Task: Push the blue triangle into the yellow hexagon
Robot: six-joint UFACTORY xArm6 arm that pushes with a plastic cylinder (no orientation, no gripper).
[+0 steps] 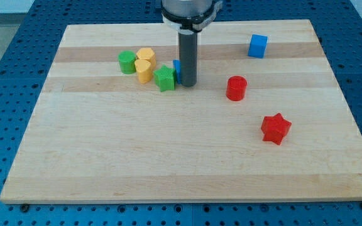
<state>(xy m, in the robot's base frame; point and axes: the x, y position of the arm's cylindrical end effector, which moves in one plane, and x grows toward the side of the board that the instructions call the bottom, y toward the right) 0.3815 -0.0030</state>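
I have no jaws to open or shut, only a rod, and my tip point(188, 84) stands touching the right side of the blue triangle point(176, 69), which is mostly hidden behind the rod, so I cannot tell which way it points or where its long axis runs. I judge the push under way. The yellow hexagon point(145, 54) sits to the view's left, with a yellow block point(144, 71) and green star point(164, 78) between, so next I should push leftward and slightly toward the view's top.
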